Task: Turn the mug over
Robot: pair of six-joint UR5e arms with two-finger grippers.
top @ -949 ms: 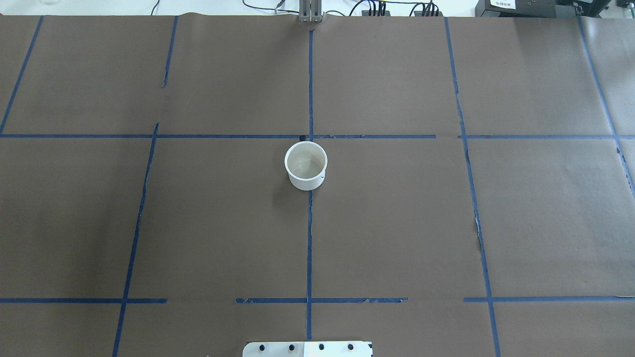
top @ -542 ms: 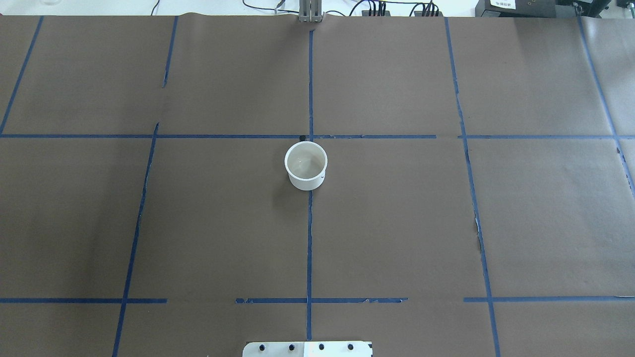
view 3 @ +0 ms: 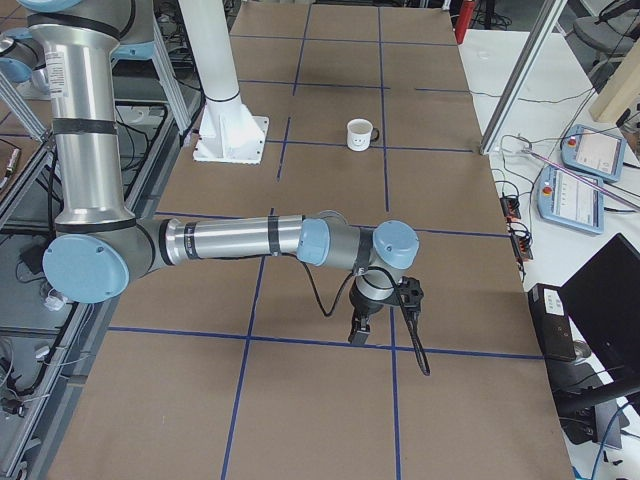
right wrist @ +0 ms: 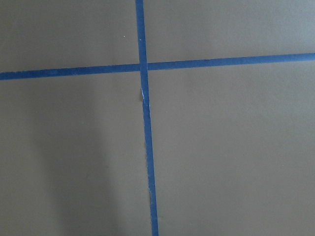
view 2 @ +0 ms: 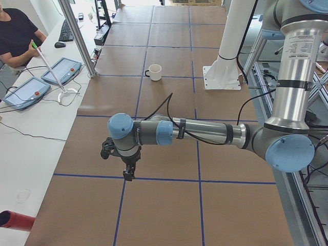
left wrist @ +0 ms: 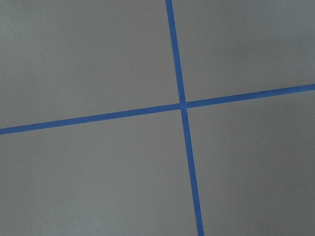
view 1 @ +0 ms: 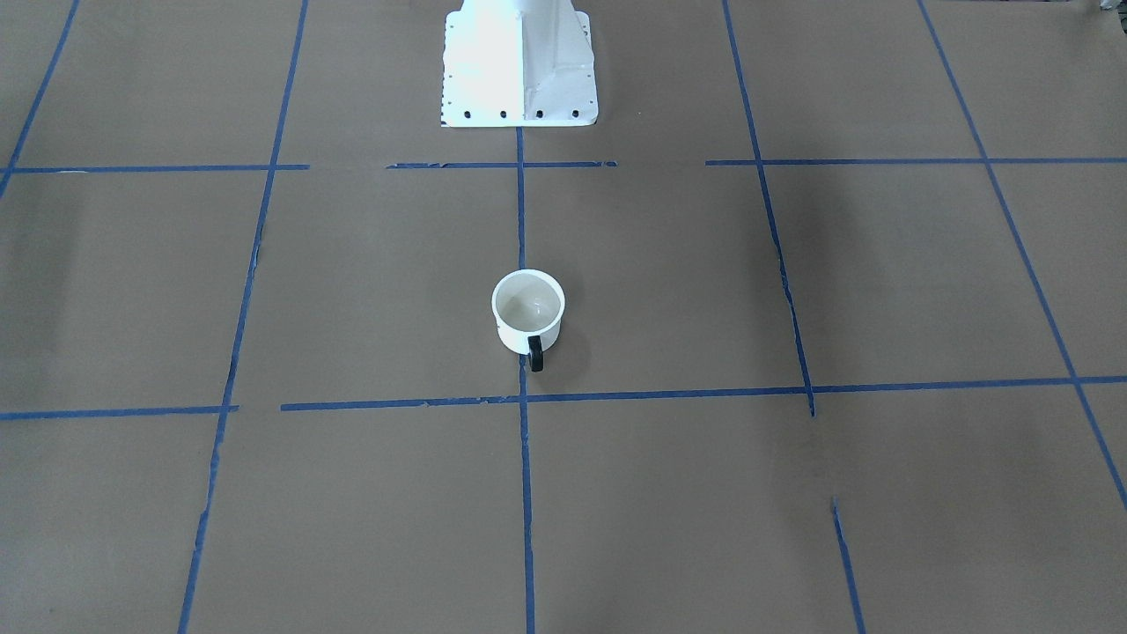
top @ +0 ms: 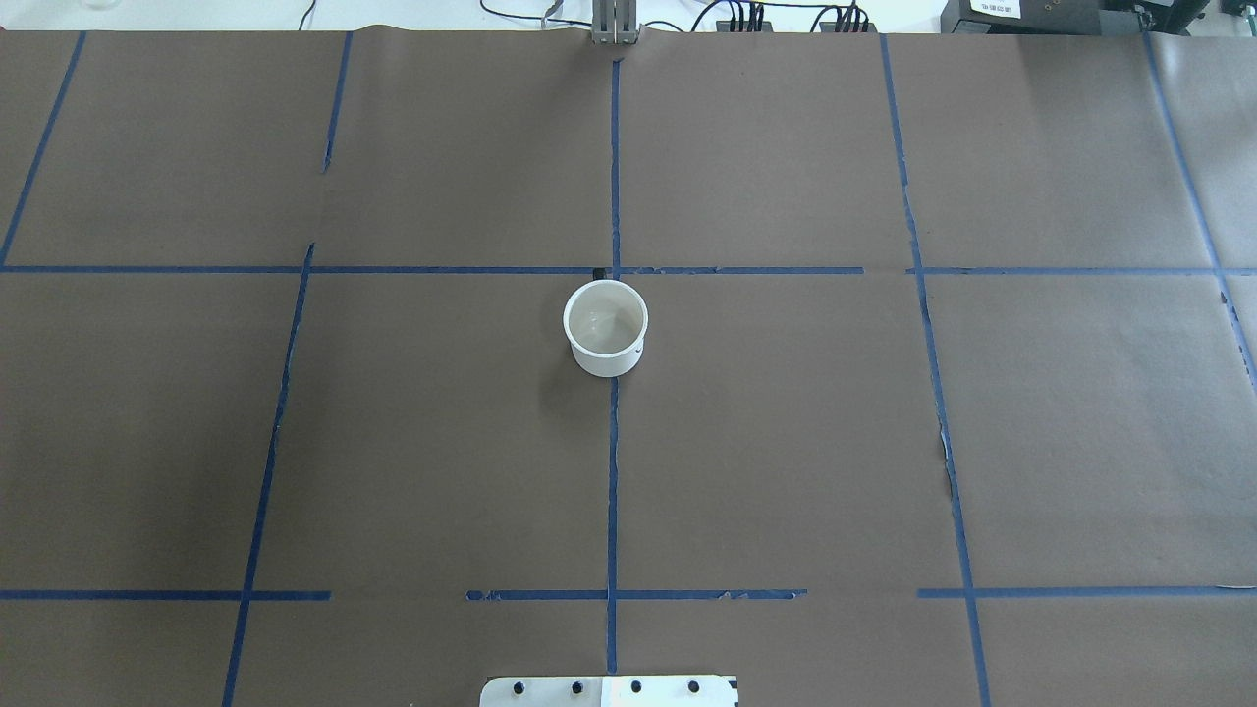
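Observation:
The small white mug (top: 606, 327) stands upright, mouth up, at the middle of the brown table. Its dark handle (view 1: 535, 354) points away from the robot. It also shows in the front view (view 1: 528, 315), the left view (view 2: 154, 72) and the right view (view 3: 359, 134). My left gripper (view 2: 129, 174) hangs over the table's left end, far from the mug. My right gripper (view 3: 360, 333) hangs over the right end, also far from it. I cannot tell whether either is open or shut. Both wrist views show only paper and tape.
Blue tape lines (top: 613, 471) grid the brown paper. The white robot base (view 1: 519, 62) stands at the table's near edge. A metal post (view 2: 79, 38) and control pendants (view 2: 61, 77) stand on the operators' side, where a person (view 2: 15, 36) sits.

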